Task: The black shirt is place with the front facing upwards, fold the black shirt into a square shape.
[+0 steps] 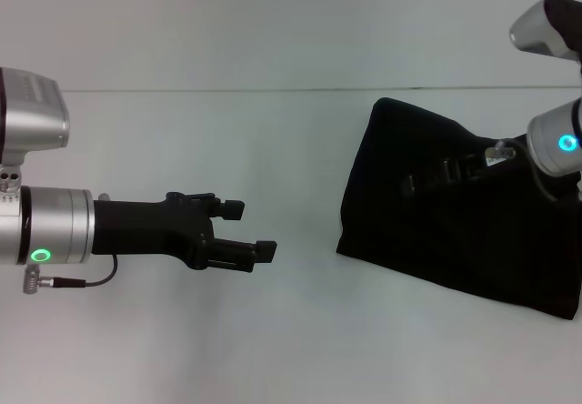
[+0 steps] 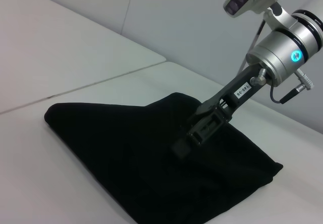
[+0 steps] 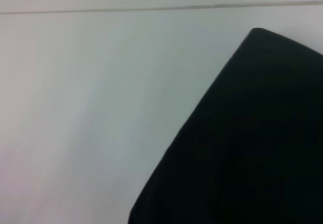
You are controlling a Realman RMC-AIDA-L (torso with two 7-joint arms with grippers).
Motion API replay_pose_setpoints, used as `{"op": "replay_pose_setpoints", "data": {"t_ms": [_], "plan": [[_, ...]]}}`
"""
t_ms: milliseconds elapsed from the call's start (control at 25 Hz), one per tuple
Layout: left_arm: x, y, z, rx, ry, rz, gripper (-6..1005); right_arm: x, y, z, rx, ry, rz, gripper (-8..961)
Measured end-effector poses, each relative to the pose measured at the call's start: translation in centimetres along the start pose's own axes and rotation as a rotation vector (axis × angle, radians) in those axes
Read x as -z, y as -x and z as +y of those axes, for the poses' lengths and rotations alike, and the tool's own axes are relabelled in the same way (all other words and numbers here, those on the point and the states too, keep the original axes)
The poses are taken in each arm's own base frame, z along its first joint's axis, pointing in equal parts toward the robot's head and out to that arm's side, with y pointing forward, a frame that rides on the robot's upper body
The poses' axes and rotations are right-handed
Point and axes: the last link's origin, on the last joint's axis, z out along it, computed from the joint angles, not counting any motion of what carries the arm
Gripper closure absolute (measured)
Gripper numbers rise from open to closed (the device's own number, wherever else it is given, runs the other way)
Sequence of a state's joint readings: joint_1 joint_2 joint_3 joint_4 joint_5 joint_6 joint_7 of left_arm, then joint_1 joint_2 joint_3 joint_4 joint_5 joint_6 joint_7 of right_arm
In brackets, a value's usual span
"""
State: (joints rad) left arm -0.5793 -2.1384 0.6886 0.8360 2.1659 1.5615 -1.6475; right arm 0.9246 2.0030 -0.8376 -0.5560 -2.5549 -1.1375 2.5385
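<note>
The black shirt (image 1: 427, 245) lies folded into a compact, roughly four-sided bundle on the right side of the white table, with only plain black fabric showing. In the left wrist view the shirt (image 2: 111, 148) looks thick and layered, and in the right wrist view one corner of the shirt (image 3: 252, 143) fills the picture's lower part. My right gripper (image 1: 416, 186) reaches in from the right and is low over the shirt's upper middle; the left wrist view shows the right gripper (image 2: 184, 142) against the fabric. My left gripper (image 1: 251, 231) hovers open and holds nothing, well to the left of the shirt.
The white table (image 1: 273, 340) stretches around the shirt, and its right edge meets a pale wall (image 1: 273, 31). A seam in the table surface (image 2: 86, 85) runs behind the shirt in the left wrist view. No other objects show.
</note>
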Motion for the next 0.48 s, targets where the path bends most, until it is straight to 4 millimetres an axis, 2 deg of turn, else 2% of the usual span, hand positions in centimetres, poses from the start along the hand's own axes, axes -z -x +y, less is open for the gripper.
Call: {"op": "replay_pose_setpoints", "data": {"t_ms": [240,440,480], "plan": [[0.1,0.0,0.0,0.003,0.000,0.008,51,0.1,0.5,0.6,0.027,0.009,-0.014,60],[0.1,0.0,0.1,0.005,0.007,0.015,51,2.8,0.9,-1.3,0.005,-0.031,-0.070,78],[0.2,0.0,0.2,0.006,0.008,0.016,51,3.5,1.0,-1.9,-0.003,-0.047,-0.083,111]]}}
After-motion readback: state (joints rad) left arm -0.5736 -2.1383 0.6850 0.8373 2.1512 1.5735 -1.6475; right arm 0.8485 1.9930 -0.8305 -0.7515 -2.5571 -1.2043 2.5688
